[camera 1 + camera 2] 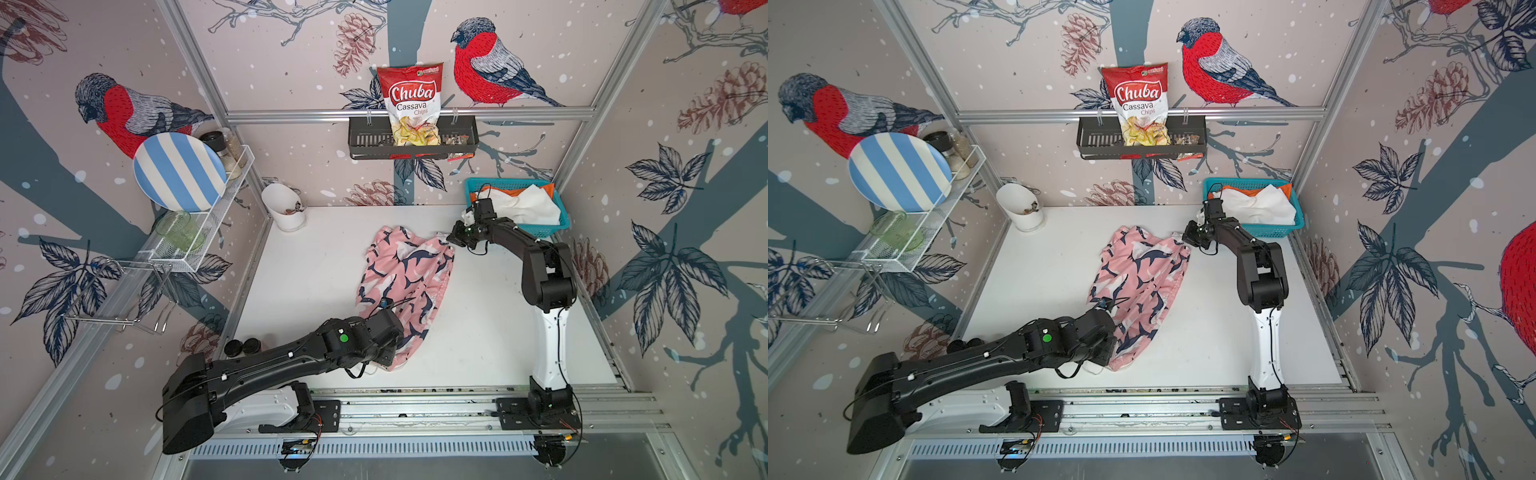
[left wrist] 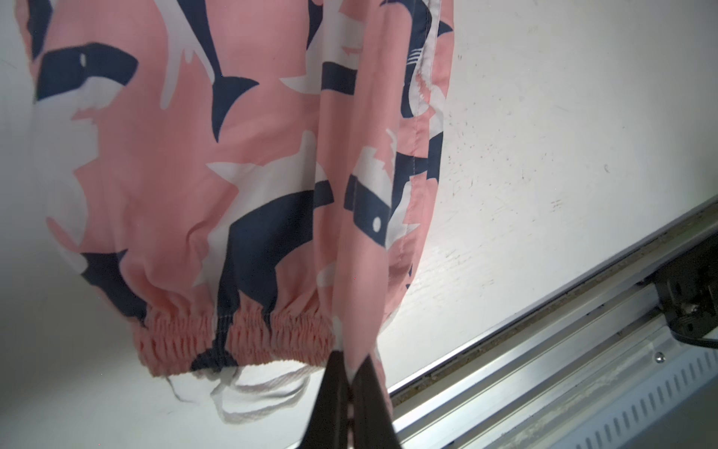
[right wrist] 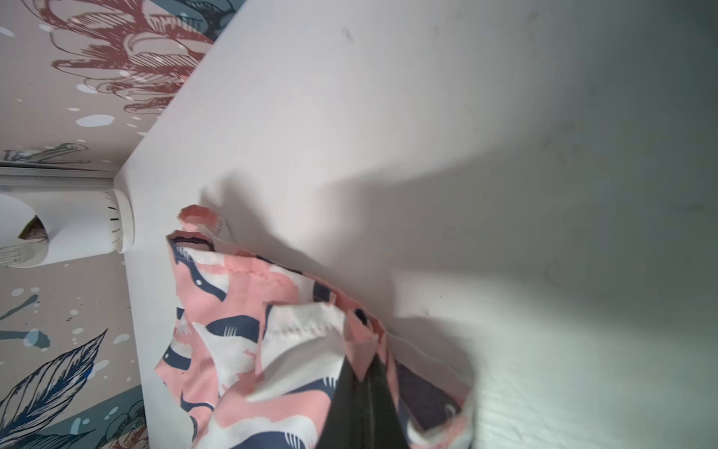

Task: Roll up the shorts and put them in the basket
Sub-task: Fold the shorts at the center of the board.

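Left pincer (image 2: 351,375) is clenched on the near, waistband end of the pink shorts (image 1: 405,282); right pincer (image 3: 363,375) grips a far hem corner. The shorts lie rumpled mid-worktop (image 1: 478,340). Probably still flattening: next, draw both ends apart evenly, then roll.

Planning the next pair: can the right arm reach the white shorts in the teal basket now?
Probably, once freed. The white shorts lie uncovered atop the open basket, right beside that arm's wrist. But the right gripper is shut on the pink shorts and must let go first.
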Controlling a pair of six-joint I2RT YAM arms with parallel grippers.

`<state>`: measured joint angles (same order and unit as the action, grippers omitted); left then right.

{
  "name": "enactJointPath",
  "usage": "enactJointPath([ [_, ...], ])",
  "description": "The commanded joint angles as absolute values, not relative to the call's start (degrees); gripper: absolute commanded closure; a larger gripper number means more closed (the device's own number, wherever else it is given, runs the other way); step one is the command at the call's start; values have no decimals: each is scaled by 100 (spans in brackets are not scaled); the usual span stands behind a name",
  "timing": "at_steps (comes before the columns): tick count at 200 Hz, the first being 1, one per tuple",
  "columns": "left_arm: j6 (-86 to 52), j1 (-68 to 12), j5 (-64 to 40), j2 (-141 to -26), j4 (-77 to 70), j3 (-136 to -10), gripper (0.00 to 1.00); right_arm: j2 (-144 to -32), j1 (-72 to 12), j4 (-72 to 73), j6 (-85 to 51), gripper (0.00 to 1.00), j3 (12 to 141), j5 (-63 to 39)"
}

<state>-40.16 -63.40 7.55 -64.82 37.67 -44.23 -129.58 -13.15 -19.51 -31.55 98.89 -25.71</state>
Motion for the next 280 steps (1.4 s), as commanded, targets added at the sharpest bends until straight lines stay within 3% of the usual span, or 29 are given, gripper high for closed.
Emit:
enactJointPath([
  [1,-3932,-6381,624,-6690,4080,-4444,100,-12784,-1326,-1758,-3200,100,9556,-2179],
  [69,-3383,-6416,-287,-7271,3411,-4220,100,-12024,-1690,-2138,-3216,100,9408,-2036],
  [76,-3335,-6420,-429,-7334,3326,-4206,96,-12065,-1705,-2217,-3176,100,9387,-1812],
  [90,-3303,-6429,-621,-7446,3183,-4162,82,-12282,-1684,-2504,-3020,82,9566,-1404],
  [119,-3285,-6422,-516,-7195,3322,-4389,56,-12103,-1846,-2810,-2737,61,9762,-328],
  [136,-3292,-6366,-205,-6869,3532,-4698,48,-11826,-2024,-3117,-2614,47,9917,119],
  [151,-3352,-6151,179,-6682,3636,-4886,44,-11629,-2281,-3437,-2474,43,10044,452],
  [168,-3521,-5611,361,-6784,3685,-4964,48,-11399,-2623,-3611,-2444,42,9956,332],
  [213,-3507,-4813,264,-7741,2999,-4494,65,-10913,-3342,-2783,-2708,43,8368,-1225],
  [236,-3820,-4398,-7,-8232,2486,-3926,74,-11144,-3216,-2178,-2807,46,7796,-1515],
  [280,-4351,-4392,-393,-8227,1846,-3176,73,-11636,-2434,-1703,-2797,55,7204,-1303],
])
